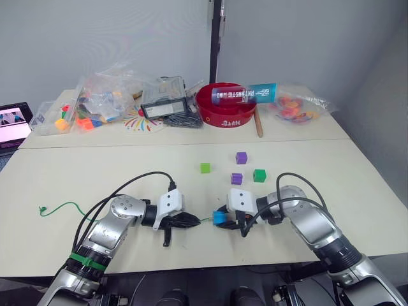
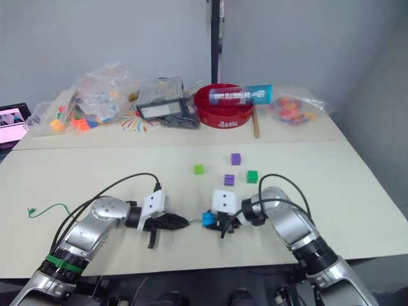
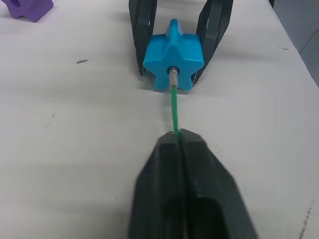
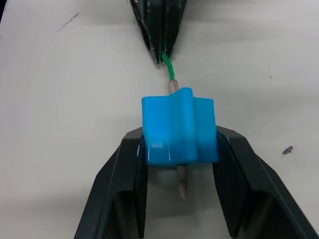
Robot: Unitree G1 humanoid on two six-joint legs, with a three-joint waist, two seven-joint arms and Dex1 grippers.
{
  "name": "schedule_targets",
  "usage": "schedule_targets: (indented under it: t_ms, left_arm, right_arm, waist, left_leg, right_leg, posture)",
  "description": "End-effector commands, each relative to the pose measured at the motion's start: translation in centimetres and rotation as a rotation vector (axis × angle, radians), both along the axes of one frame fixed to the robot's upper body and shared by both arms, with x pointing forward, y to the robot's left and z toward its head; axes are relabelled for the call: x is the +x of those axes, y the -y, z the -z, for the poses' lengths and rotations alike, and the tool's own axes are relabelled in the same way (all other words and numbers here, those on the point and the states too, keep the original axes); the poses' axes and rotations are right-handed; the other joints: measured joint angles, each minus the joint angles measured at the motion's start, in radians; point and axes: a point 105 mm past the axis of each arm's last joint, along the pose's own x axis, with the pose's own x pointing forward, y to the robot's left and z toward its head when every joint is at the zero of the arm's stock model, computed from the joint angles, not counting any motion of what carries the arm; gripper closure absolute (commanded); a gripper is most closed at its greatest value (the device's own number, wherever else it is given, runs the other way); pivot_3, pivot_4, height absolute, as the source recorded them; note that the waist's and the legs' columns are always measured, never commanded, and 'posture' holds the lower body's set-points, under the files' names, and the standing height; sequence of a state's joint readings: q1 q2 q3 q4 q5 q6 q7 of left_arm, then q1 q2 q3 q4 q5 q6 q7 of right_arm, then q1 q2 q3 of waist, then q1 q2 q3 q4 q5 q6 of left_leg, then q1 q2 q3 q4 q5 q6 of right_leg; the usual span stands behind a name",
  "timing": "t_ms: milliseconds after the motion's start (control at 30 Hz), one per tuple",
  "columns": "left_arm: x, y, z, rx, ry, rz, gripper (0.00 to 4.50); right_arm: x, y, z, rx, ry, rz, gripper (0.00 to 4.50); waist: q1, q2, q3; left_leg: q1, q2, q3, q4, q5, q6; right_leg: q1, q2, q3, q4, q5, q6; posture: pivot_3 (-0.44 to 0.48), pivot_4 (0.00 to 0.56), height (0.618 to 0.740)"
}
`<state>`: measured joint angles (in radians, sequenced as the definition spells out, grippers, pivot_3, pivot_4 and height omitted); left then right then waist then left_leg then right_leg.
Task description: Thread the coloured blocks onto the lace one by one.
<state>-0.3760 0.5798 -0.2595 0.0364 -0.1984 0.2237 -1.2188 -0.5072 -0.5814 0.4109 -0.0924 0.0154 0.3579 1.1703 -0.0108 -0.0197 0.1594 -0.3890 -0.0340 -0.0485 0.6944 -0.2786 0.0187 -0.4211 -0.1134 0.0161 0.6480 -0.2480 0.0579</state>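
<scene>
surface: pale table [image 1: 76,185], seam across, clutter at far edge, grey wall behind | right gripper [image 4: 180,164] clamped on blue block [image 4: 179,130], near edge | left gripper [image 3: 177,142] pinched on lace [image 3: 174,107], pale tip through block

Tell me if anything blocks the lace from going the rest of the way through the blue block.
Nothing visible does. The lace runs straight from the left tool into the blue block, which the right tool holds; its pale tip already pokes out the far side over bare table.
</scene>
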Motion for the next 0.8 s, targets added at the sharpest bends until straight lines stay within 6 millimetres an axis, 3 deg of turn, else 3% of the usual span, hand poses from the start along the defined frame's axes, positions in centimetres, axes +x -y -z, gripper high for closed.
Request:
schedule_targets:
  t_ms: [33, 267, 500, 633, 733, 800]
  left_arm:
    - [0.3, 0.8, -1.0, -0.014, 0.050, 0.016, 4.47]
    - [0.3, 2.7, -2.0, -0.024, 0.103, 0.070, 4.47]
    - [0.2, 3.5, -1.1, 0.034, 0.094, 0.116, 4.47]
    - [1.0, 3.7, -0.2, 0.060, 0.095, 0.078, 4.47]
    - [1.6, 3.6, -0.7, 0.028, 0.101, 0.029, 4.47]
    - [2.0, 3.4, -1.1, 0.012, 0.125, -0.001, 3.90]
  right_arm:
    - [-0.2, 0.3, 0.1, -0.013, -0.002, 0.008, 3.16]
    - [-0.4, 0.3, 0.1, -0.015, -0.010, 0.003, 3.16]
    - [-0.4, 0.1, 0.1, -0.017, -0.009, -0.001, 3.16]
    - [-0.5, 0.0, 0.1, -0.016, -0.013, -0.005, 3.16]
    - [-0.8, -0.1, 0.1, -0.013, -0.022, -0.010, 3.16]
    - [-0.9, -0.1, 0.1, -0.013, -0.024, -0.010, 3.16]
  waist:
    - [0.001, 0.000, 0.000]
    - [0.000, 0.000, 0.000]
    - [0.000, 0.000, 0.000]
    - [-0.001, 0.000, 0.000]
    - [0.002, 0.000, 0.000]
    - [0.004, 0.000, 0.000]
  left_leg:
    - [0.000, 0.000, 0.000, 0.000, 0.000, 0.000]
    - [0.000, 0.000, 0.000, 0.000, 0.000, 0.000]
    - [0.000, 0.000, 0.000, 0.000, 0.000, 0.000]
    - [0.000, 0.000, 0.000, 0.000, 0.000, 0.000]
    - [0.000, 0.000, 0.000, 0.000, 0.000, 0.000]
    - [0.000, 0.000, 0.000, 0.001, 0.000, 0.000]
  right_leg:
    - [0.000, 0.000, 0.000, 0.000, 0.000, 0.000]
    - [0.000, 0.000, 0.000, 0.000, 0.000, 0.000]
    - [0.000, 0.000, 0.000, 0.000, 0.000, 0.000]
    - [0.000, 0.000, 0.000, 0.000, 0.000, 0.000]
    - [0.001, 0.000, 0.000, 0.000, 0.000, 0.000]
    - [0.001, 0.000, 0.000, 0.000, 0.000, 0.000]
  posture:
    - [0.000, 0.150, 0.740]
    - [0.000, 0.150, 0.740]
    - [0.000, 0.150, 0.740]
    - [0.000, 0.150, 0.740]
    - [0.000, 0.150, 0.740]
    - [0.000, 0.150, 0.740]
